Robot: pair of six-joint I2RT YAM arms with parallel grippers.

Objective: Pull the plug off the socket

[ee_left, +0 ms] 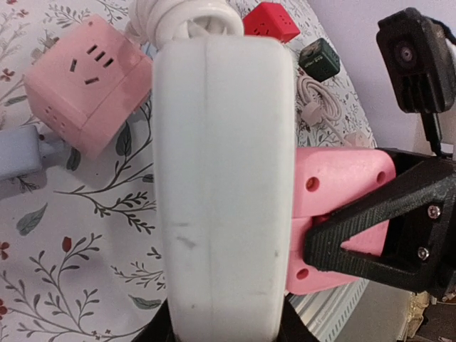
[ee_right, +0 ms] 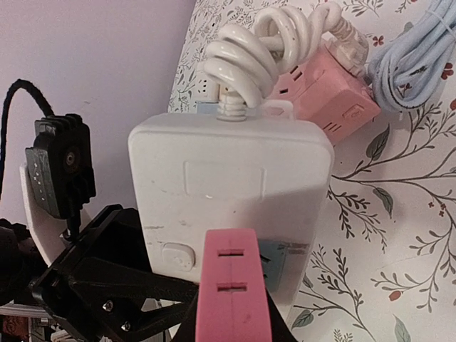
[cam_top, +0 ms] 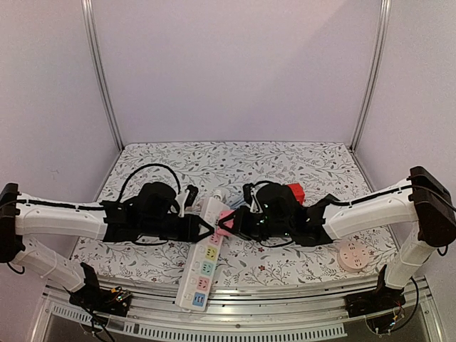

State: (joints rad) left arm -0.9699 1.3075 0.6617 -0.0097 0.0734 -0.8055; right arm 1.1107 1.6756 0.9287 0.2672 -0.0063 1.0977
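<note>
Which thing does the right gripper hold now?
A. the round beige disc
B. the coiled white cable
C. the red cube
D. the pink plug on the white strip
D: the right gripper is shut on the pink plug, which stands on the white strip.

I see a white power strip (ee_right: 228, 178), pink plug (ee_right: 231, 292), my left gripper (cam_top: 204, 228) and right gripper (cam_top: 231, 222) both black, red cube (cam_top: 295, 191), white cloth (cam_top: 285, 160) with grey-green vines and red buds.
</note>
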